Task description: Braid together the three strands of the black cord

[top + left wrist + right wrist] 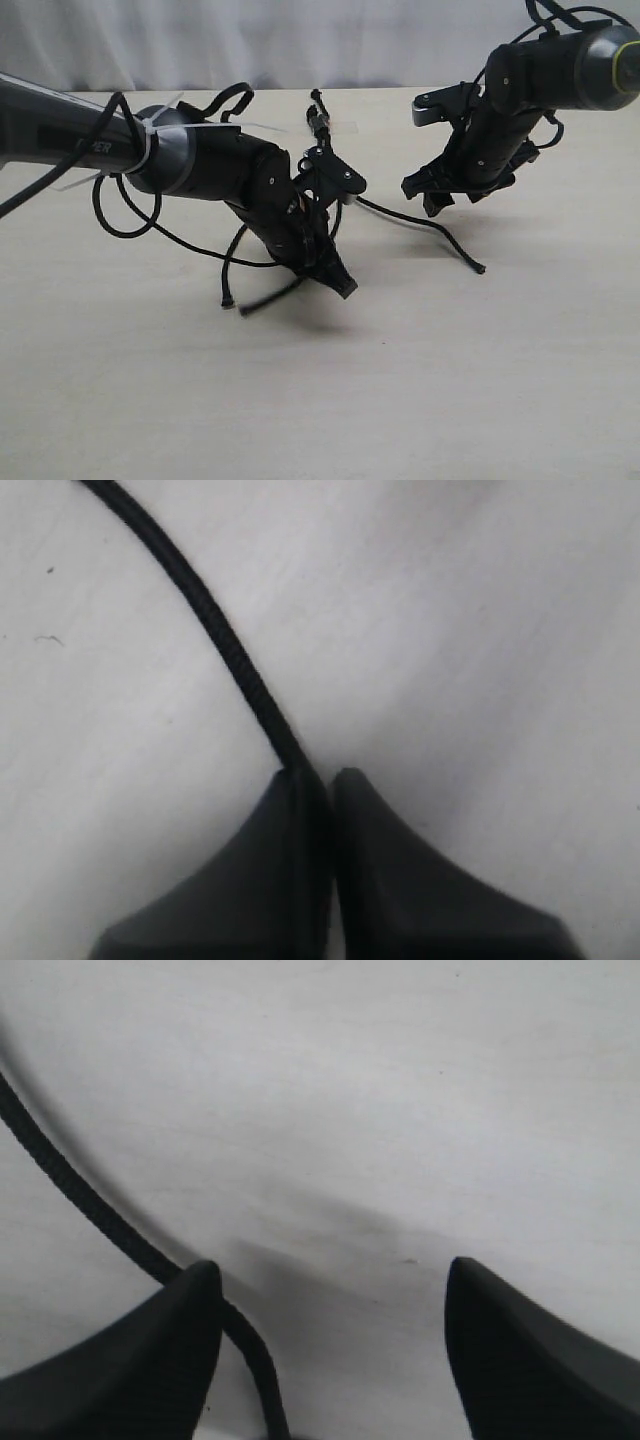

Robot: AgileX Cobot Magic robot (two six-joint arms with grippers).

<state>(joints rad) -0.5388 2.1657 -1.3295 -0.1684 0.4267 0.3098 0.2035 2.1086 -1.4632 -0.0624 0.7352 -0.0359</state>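
- Three strands of the black cord spread out from a knot near the middle of the far edge of the surface. A clear tape strip lies across the knot.
- Your left end effector points down over the middle of the surface, with its jaws pressed together on one strand. In the left wrist view, that held strand runs straight out from between the tips.
- Just below the left end effector, toward the near edge, you can see a blurred dark length. It is probably the free end of the held strand, but the blur leaves that unsure.
- The left strand arcs down on the left-edge side of that arm, and its tip rests on the surface.
- The right strand trails toward the right edge, and its knobbed tip lies flat on the surface.
- Your right end effector hangs above the surface toward the far right corner. Its jaws are spread wide with nothing between them.
- In the right wrist view, a strand passes just beside one finger. You cannot tell whether they touch.
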